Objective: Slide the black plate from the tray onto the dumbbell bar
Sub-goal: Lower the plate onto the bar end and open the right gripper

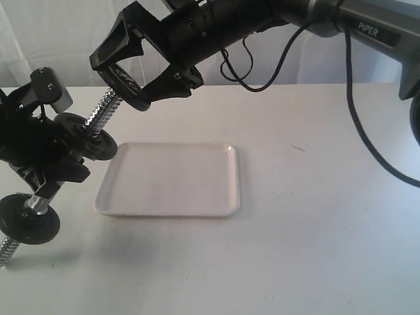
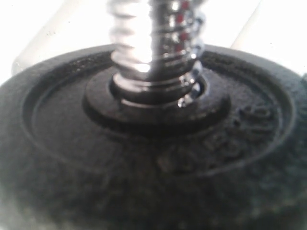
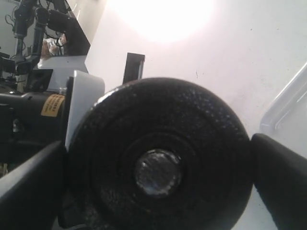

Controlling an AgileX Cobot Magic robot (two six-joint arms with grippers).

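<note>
My right gripper (image 1: 122, 83) is shut on the black plate (image 1: 126, 85), holding it by its rim at the upper tip of the dumbbell bar (image 1: 105, 108). In the right wrist view, the plate (image 3: 158, 120) fills the gap between both fingers (image 3: 29, 187) and the bar's chrome end shows inside its centre hole. The bar is tilted, held off the table by my left gripper (image 1: 49, 174), which is shut on its middle. The white tray (image 1: 167, 180) lies on the table with nothing in it.
Two more black discs sit on the bar, one above the left gripper (image 1: 88, 136) and one near the low end (image 1: 29, 223). The left wrist view shows the upper disc (image 2: 144, 167) close up with the threaded rod (image 2: 153, 43) through it. The right arm's cable (image 1: 354, 111) hangs over the table.
</note>
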